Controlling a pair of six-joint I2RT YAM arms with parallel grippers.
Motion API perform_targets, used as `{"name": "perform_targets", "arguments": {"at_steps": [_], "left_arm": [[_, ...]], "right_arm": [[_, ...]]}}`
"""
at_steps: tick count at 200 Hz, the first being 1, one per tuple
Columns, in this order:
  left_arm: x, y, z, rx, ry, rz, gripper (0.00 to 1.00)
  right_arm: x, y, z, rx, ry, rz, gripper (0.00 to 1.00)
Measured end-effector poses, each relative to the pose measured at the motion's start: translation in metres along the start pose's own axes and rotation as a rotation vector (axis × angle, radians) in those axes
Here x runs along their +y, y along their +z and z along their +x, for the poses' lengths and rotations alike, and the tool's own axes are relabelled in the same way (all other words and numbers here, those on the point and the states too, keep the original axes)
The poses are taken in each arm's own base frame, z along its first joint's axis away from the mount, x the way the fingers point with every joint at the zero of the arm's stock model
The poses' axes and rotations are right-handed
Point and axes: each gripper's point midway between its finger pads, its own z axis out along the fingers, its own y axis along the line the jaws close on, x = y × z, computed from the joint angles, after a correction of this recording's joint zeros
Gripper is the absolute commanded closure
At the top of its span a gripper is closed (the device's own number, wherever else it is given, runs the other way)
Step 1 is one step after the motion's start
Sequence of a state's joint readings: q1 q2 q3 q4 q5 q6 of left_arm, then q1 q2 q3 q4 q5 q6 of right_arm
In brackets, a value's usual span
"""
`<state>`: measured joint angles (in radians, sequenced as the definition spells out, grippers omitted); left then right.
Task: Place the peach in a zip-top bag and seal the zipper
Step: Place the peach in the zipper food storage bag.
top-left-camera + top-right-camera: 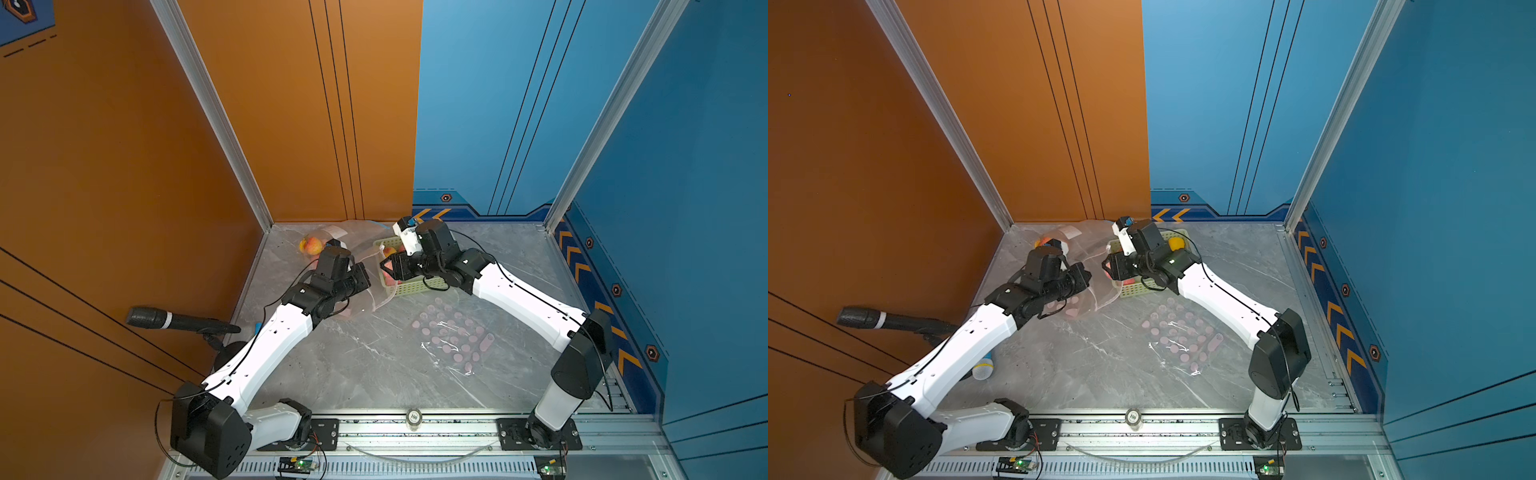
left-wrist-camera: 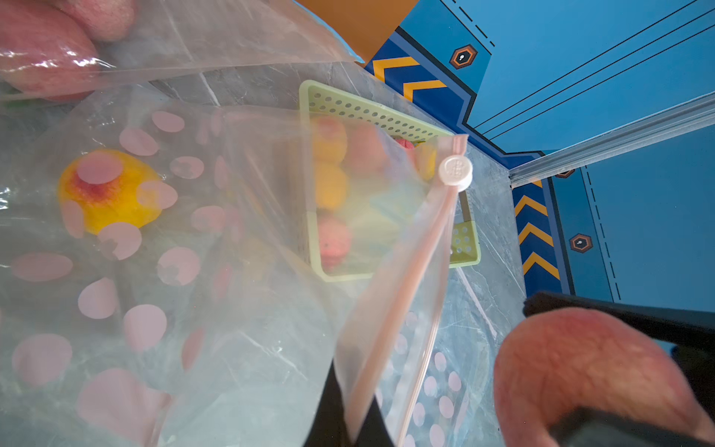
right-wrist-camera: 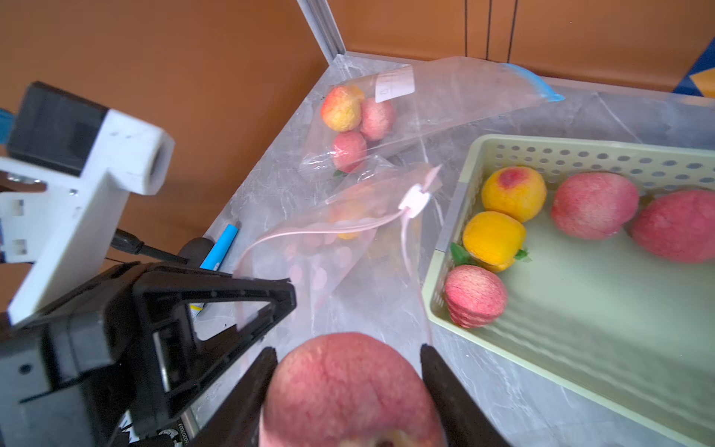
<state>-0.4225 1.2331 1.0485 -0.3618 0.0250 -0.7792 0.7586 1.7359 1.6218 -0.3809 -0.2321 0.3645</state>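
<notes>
Microphone [image 1: 166,320]: lies at the far left edge of the desk [image 1: 353,374], clear of the work.
Left end effector [image 2: 348,418]: fingers pressed together on the rim of the zip-top bag [image 2: 232,309], right at the pink zipper track [image 2: 406,278], lifting that edge off the desk.
Zip-top bag: clear film with pink dots, hanging slack between the two arms. The white slider [image 2: 455,170] sits at the far end of the track. In the right wrist view the two pink strips part toward the pinch, so the mouth looks open.
Bag handling: thin, limp and probably slippery. The track is its only stiff part, so hold it there. The slider is a small hard tab to push along when sealing.
Peach [image 3: 348,387]: red-pink, in the air just outside the bag mouth, not yet inside.
Right end effector [image 3: 348,356]: clamped on the peach, one finger on each flank.
Peach handling: round, probably light, with a matt skin that should grip well. It could roll out of flat fingers, so hold it across the widest part.
Basket [image 3: 580,154]: pale green, beside the bag, holding more peaches.
Spare bag [image 1: 453,340]: dotted, flat on the desk nearer the right arm.
</notes>
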Motion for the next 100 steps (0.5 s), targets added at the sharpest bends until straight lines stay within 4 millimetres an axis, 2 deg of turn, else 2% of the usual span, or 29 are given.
{"name": "perform_targets", "arguments": {"at_steps": [33,65,100], "left_arm": [[-0.002,0.0,0.001,0.001,-0.003,0.007,1.0],[-0.003,0.0,0.0,0.0,-0.005,0.011,1.0],[-0.004,0.0,0.001,0.004,-0.013,0.016,1.0]], "right_arm": [[0.01,0.022,0.011,0.028,-0.011,-0.013,0.45],[-0.005,0.045,0.026,0.07,0.004,0.029,0.32],[-0.013,0.047,0.024,0.065,0.017,0.047,0.2]]}}
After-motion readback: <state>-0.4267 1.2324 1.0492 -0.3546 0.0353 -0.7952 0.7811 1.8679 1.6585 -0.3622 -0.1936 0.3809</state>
